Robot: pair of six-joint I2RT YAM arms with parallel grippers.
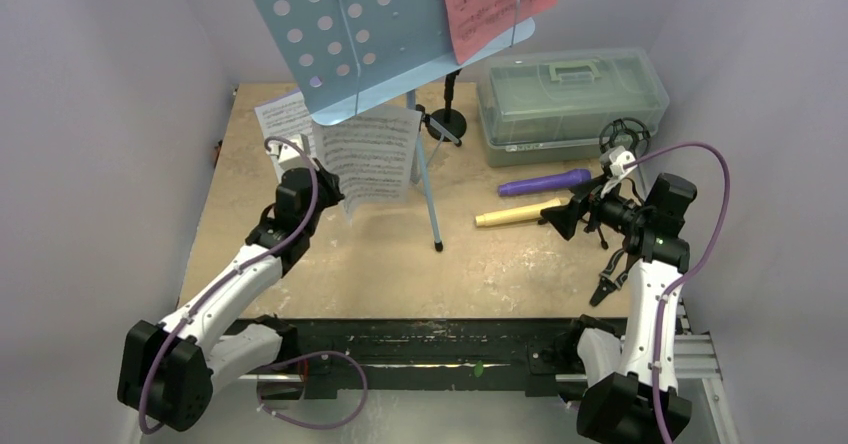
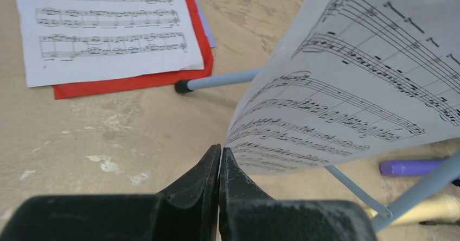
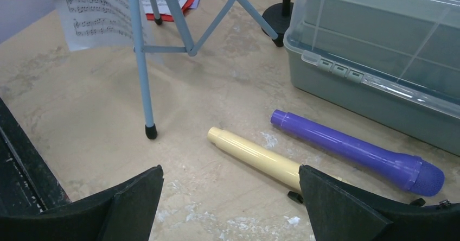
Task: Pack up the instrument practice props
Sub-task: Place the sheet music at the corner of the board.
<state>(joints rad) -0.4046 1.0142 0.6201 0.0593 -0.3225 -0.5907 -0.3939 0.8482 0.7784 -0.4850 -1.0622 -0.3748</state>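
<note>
Sheet music [image 1: 372, 154] pinched in left claw [image 2: 219, 150], right claw [image 3: 230, 169] gaping near cream microphone [image 3: 255, 155]

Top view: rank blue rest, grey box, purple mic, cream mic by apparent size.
1. Blue rest, but it sits nearest the camera, so unsure.
2. Grey box.
3. Purple mic and cream mic look alike; not ranked.

The left arm reaches forward, the left gripper [image 2: 219, 151] pinched shut on a music sheet [image 2: 352, 89] just left of the music stand [image 1: 420, 44]. The right gripper [image 3: 230, 170], right of the stand, gapes wide.
</note>
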